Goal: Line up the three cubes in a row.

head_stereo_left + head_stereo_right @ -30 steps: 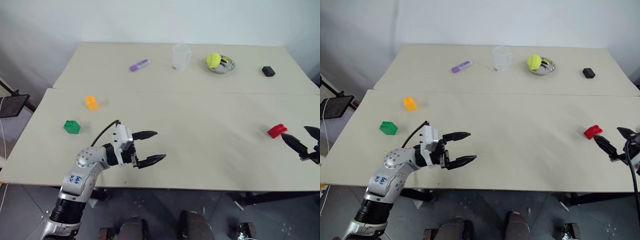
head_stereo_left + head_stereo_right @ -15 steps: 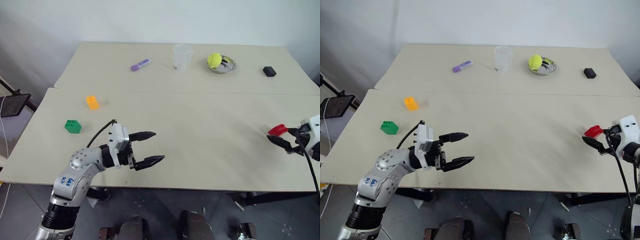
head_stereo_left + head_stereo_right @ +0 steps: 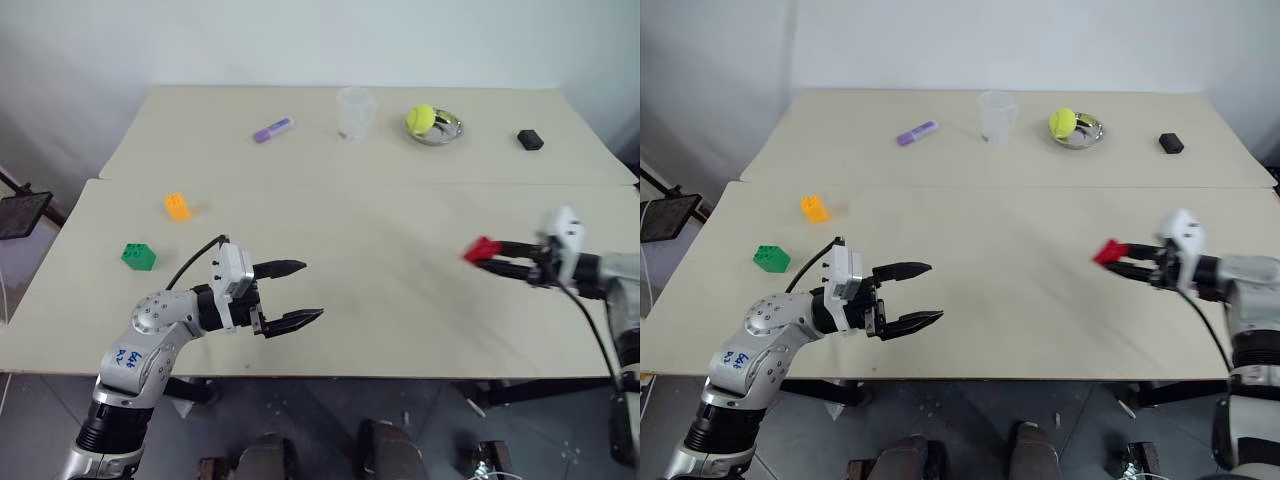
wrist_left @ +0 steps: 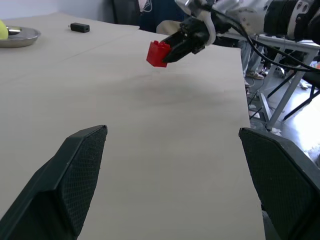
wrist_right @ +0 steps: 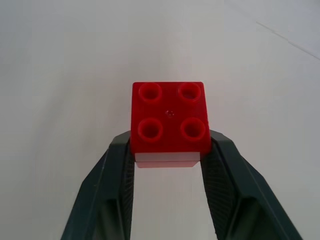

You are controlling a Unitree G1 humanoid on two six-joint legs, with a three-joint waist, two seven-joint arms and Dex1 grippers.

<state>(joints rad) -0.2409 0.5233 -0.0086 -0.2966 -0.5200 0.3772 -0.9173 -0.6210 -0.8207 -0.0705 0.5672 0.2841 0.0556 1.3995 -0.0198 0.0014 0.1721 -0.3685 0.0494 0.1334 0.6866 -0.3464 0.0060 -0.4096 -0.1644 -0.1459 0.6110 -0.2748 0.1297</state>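
Right now the right gripper (image 3: 497, 264) is clamped on the red cube (image 3: 482, 249), holding it clear of the table (image 3: 400, 300) over the right-hand part of the near tabletop. In the right wrist view the two fingers (image 5: 117, 165) pinch opposite side walls of the cube, studs facing the camera, contact low on the sides and only at the fingertips.

Left gripper (image 3: 290, 293) hangs above the near edge, jaws spread wide, holding nothing.

Green cube (image 3: 138, 257) and orange-yellow cube (image 3: 177, 206) sit on the table's left side, near each other but not touching, well apart from the red one. So no row yet; my read is red is being carried toward the other two.

Handling, as judgement:
- Hard plastic brick, looks light and stiff; won't deform under the pinch.
- Smooth flat walls, so likely slippery. A shallow tip grip like this could let it twist or pop out on a fast swing.
- Best hold is flat walls, square-on, mid-height. Avoid corners and studs.
- Set it down flat; a drop could make it bounce or tumble out of line.

Purple marker (image 3: 272, 130), clear cup (image 3: 354, 112), tennis ball (image 3: 421, 119) in a metal dish (image 3: 447, 129) and black block (image 3: 529, 139) sit along the far side, out of the way.
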